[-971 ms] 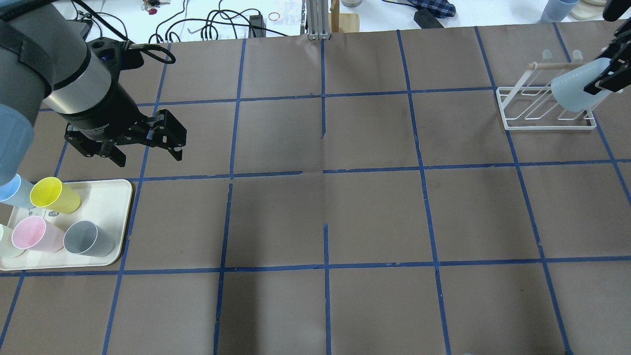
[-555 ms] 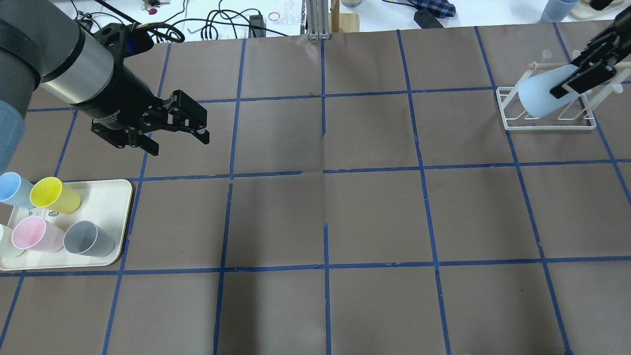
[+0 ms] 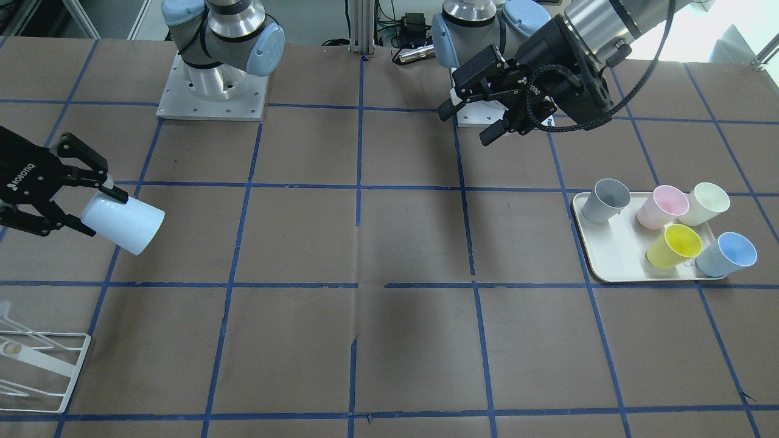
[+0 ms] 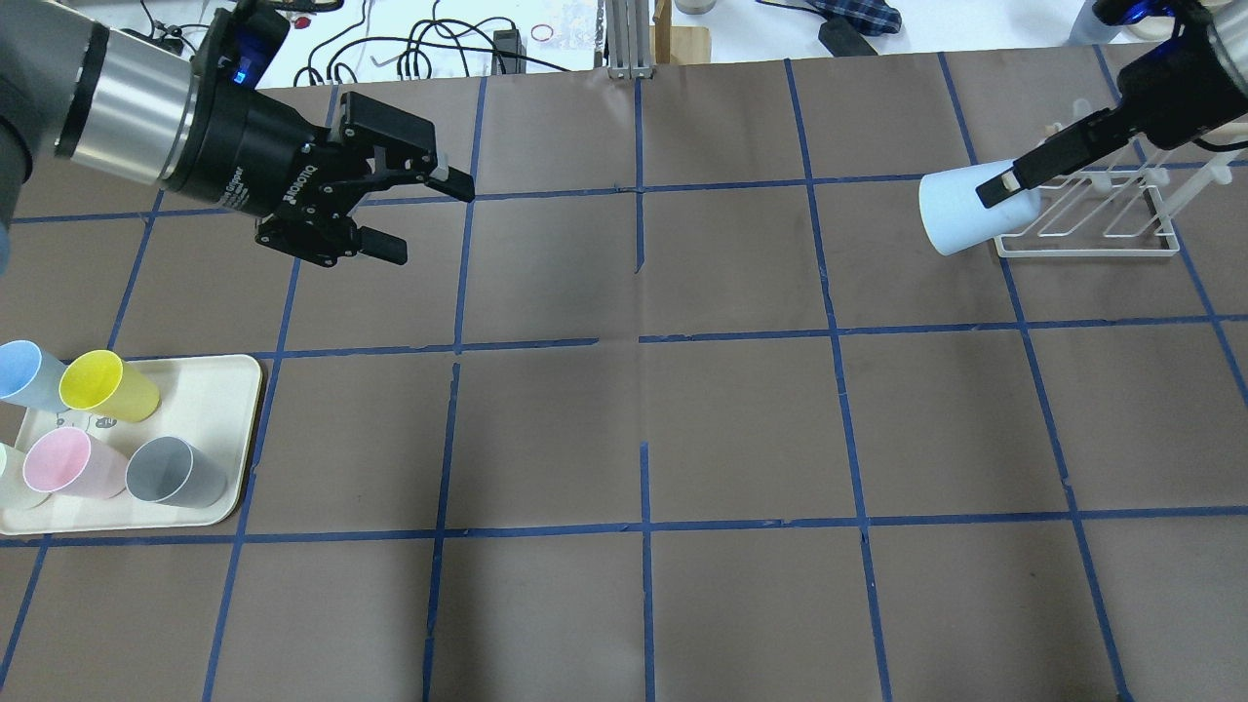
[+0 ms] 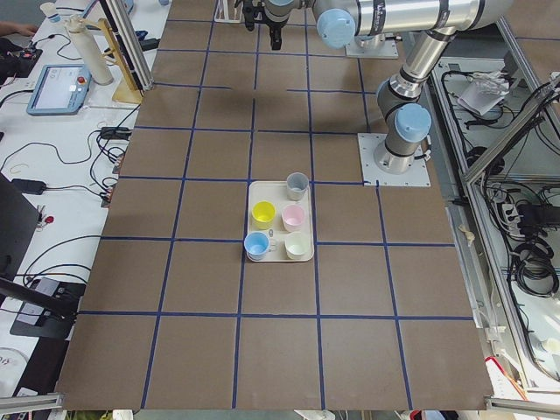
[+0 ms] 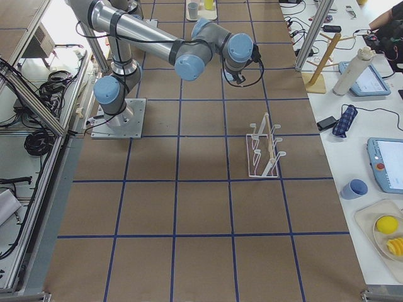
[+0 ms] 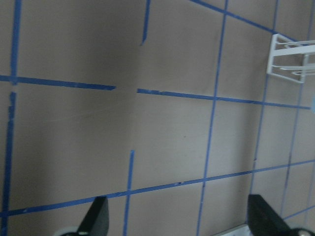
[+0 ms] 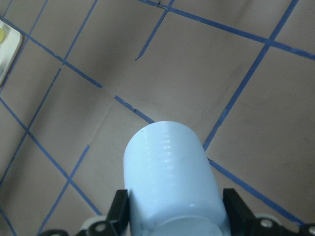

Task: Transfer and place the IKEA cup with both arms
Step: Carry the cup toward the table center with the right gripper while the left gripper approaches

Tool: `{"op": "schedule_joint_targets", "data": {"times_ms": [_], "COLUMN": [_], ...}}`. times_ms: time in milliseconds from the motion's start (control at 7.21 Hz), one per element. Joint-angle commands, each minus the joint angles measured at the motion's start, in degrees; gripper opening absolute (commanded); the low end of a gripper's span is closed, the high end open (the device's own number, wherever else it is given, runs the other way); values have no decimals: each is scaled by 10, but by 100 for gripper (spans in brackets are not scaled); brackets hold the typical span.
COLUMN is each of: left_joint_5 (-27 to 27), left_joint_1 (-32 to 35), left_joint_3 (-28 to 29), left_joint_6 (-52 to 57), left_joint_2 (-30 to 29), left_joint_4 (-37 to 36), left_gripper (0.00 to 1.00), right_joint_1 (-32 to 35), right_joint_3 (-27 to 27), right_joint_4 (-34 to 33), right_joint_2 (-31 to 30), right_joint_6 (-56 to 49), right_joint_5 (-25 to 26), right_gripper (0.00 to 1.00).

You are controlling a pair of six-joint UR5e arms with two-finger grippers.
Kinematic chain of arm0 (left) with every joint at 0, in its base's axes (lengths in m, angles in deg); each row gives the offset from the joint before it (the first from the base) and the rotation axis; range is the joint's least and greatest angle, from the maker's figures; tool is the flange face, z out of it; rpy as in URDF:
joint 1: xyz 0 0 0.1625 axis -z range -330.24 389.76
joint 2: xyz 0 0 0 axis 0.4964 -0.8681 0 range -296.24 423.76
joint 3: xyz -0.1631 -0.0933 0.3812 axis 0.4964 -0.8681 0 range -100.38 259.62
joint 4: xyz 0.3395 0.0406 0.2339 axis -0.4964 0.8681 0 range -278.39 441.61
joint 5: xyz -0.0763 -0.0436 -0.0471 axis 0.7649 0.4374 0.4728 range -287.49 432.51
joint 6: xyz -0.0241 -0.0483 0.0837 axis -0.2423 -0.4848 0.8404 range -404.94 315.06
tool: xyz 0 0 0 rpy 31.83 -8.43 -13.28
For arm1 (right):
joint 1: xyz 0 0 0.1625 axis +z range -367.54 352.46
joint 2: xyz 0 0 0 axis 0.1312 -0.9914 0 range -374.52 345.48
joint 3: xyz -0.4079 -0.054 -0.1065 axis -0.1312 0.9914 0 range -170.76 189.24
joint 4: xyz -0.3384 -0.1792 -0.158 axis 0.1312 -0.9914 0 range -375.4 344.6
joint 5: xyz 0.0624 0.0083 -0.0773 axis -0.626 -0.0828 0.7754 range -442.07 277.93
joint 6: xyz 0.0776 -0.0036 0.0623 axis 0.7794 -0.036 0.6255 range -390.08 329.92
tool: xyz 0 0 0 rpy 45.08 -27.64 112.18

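A: Where do we find the IKEA cup (image 4: 954, 213)?

B: We see it in the right tool (image 3: 103, 213), whose fingers are clamped on either side of its wall. It lies tipped on its side in the air, clear of the tabletop (image 4: 741, 429), with its open end pointing toward the middle.

A: And what is it next to?

B: We place it near the white wire rack (image 4: 1082, 232), on the rack's inner side and not touching it.

A: What about the left tool (image 4: 429, 222)?

B: We see it spread wide with nothing between its fingers, hanging over bare tabletop.

A: And the other cups?

B: We count five standing on the tray (image 4: 222, 398): the blue twin (image 4: 24, 373), the yellow cup (image 4: 107, 385), a pink cup (image 4: 68, 463), the grey cup (image 4: 175, 471) and a pale cup (image 3: 706, 202). They are well apart from the left tool.
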Motion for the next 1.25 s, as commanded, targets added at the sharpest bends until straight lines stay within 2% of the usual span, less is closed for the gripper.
{"op": "schedule_joint_targets", "data": {"times_ms": [0, 139, 277, 693, 832, 1109], "left_joint_5": [130, 184, 234, 350, 370, 393], "left_joint_1": [-16, -16, -17, -13, -7, 7], "left_joint_3": [-31, -54, -67, -73, -72, -73], "left_joint_6": [10, 40, 55, 83, 98, 111], "left_joint_2": [-7, -17, -27, -77, -86, -100], "left_joint_4": [-6, -9, -9, -14, -15, -15], "left_gripper": [100, 100, 100, 100, 100, 100], "right_joint_1": [2, 3, 3, 5, 21, 71], "right_joint_3": [-6, -7, -6, -6, -5, 0], "right_joint_4": [68, 102, 166, 319, 348, 389], "right_joint_2": [2, 4, 13, 30, 30, 24], "right_joint_6": [63, 79, 86, 79, 79, 79], "right_joint_5": [-49, -77, -121, -204, -213, -290], "right_gripper": [46, 46, 46, 47, 48, 48]}}
